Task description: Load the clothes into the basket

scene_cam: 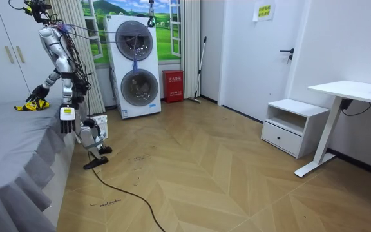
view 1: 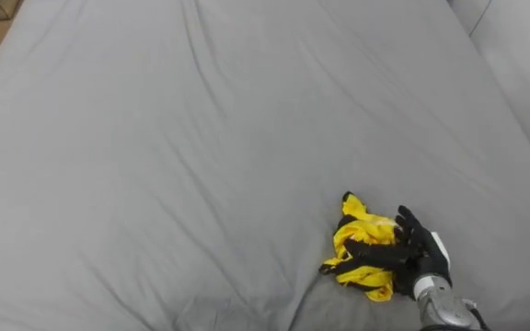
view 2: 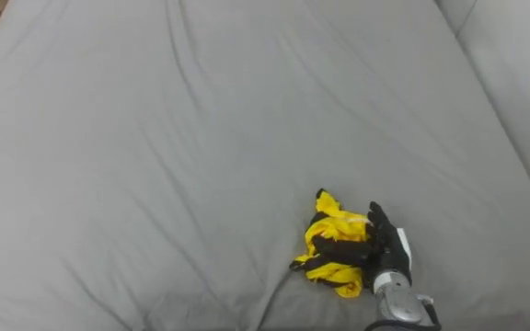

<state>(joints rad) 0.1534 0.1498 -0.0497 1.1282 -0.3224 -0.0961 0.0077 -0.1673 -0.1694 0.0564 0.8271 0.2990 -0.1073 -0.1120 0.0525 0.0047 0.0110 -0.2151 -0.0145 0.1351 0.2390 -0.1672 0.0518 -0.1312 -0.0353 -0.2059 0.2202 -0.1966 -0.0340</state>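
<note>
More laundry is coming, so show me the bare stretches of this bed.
The grey sheet lies bare everywhere left of and beyond the yellow garment. It is crowded only at lower right, where the right robot hand grips that garment.

Soft, even light leaves faint shadows in the creased sheet.

eyes down onto bed, distant room view shares it

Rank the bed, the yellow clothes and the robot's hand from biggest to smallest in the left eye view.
Largest: the bed.
Then the yellow clothes and the right hand, which look about alike; no ranking between them.
</note>
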